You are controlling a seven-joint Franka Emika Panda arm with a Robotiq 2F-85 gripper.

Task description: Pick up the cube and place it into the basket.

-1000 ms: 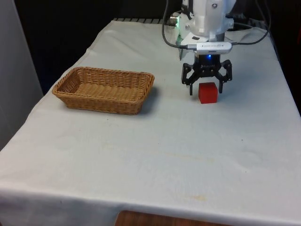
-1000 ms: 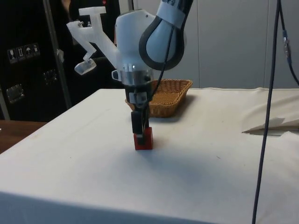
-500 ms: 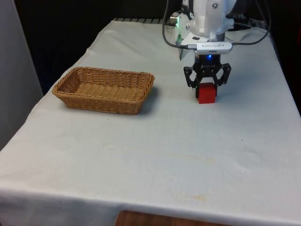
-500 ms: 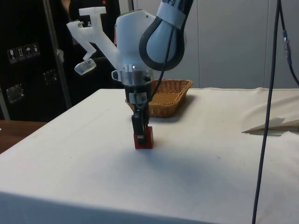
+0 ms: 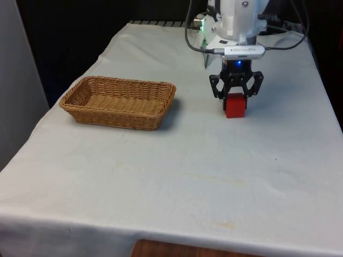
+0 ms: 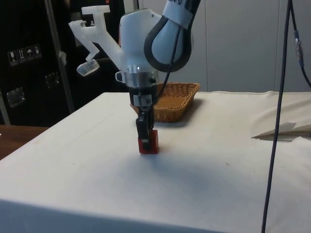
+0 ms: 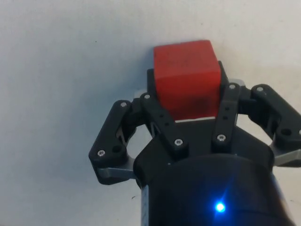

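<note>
Red cube point(image 5: 236, 105) is pinched between the fingers of the black pincer point(image 5: 236, 96), which is closed on its two sides, as seen in the wrist view point(image 7: 188, 84). In the side view the cube point(image 6: 148, 141) is seen at or just above the white-clothed surface point(image 6: 194, 170); contact cannot be told. Well apart, toward the front view's left, the wicker basket point(image 5: 119, 101) is set on the surface.

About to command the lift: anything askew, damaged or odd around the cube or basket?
Nothing stands out. The gripper is shut squarely on the red cube, and the basket sits upright and intact on the cloth.
</note>
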